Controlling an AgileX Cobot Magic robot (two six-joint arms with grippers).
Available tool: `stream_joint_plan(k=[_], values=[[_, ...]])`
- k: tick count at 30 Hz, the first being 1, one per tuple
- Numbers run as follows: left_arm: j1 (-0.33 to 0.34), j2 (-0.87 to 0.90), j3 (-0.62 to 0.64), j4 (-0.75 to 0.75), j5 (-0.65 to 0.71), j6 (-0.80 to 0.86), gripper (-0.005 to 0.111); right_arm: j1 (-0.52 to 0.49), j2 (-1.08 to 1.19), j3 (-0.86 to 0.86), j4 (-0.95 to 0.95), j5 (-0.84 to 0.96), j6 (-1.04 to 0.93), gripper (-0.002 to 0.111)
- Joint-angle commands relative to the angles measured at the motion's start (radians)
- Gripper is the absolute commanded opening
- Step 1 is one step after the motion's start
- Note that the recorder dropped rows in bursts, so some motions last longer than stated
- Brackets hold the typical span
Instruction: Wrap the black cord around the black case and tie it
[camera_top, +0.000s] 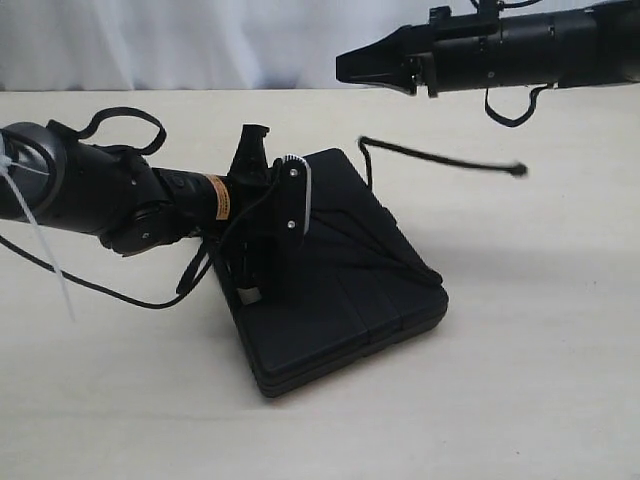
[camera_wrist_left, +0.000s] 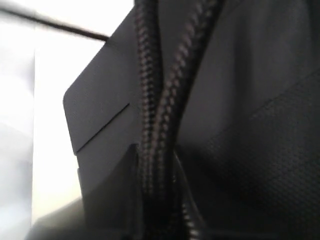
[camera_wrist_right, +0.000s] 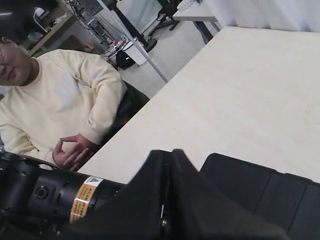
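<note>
The black case (camera_top: 345, 300) lies flat on the table, turned at an angle. The black cord (camera_top: 440, 157) crosses the lid diagonally to the right corner. Behind the case it rises, and its free end sticks out to the right above the table. My left gripper (camera_top: 285, 215) is down on the case's left part. In the left wrist view, two braided strands of the cord (camera_wrist_left: 150, 100) run between its fingers (camera_wrist_left: 115, 195), pressed against the case (camera_wrist_left: 250, 125), so it is shut on the cord. My right gripper (camera_top: 345, 68) hangs high at the back right, shut and empty, with its fingertips (camera_wrist_right: 167, 155) together above the case (camera_wrist_right: 260, 190).
Thin arm cables (camera_top: 110, 290) trail over the table left of the case. In the right wrist view, a person in a cream sweater (camera_wrist_right: 55, 95) sits at the table's edge beyond my left arm (camera_wrist_right: 50, 195). Light bare tabletop (camera_top: 540, 380) surrounds the case.
</note>
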Motion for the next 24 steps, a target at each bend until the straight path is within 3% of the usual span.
stream_joint_plan(k=[1, 4, 7, 12, 14, 18, 24], values=[[-0.004, 0.006, 0.002, -0.007, 0.073, -0.024, 0.0, -0.001, -0.007, 0.005, -0.021, -0.097, 0.038, 0.004], [-0.004, 0.006, 0.002, -0.007, 0.079, -0.024, 0.0, -0.017, -0.007, -0.035, -0.149, -0.15, 0.121, 0.005], [-0.004, 0.006, 0.002, -0.007, 0.079, -0.024, 0.0, -0.045, -0.019, -0.091, -0.381, -0.204, 0.285, 0.014], [-0.004, 0.006, 0.002, -0.007, 0.076, -0.024, 0.0, -0.062, -0.021, -0.2, -1.014, -0.164, 0.689, 0.037], [-0.004, 0.006, 0.002, -0.007, 0.074, -0.024, 0.0, -0.062, -0.021, -0.202, -1.156, -0.106, 0.716, 0.041], [-0.004, 0.006, 0.002, -0.007, 0.072, -0.024, 0.0, -0.06, -0.017, -0.195, -1.174, 0.031, 0.653, 0.047], [-0.004, 0.006, 0.002, -0.007, 0.075, -0.024, 0.0, -0.039, -0.017, -0.114, -1.276, 0.029, 0.693, 0.052]])
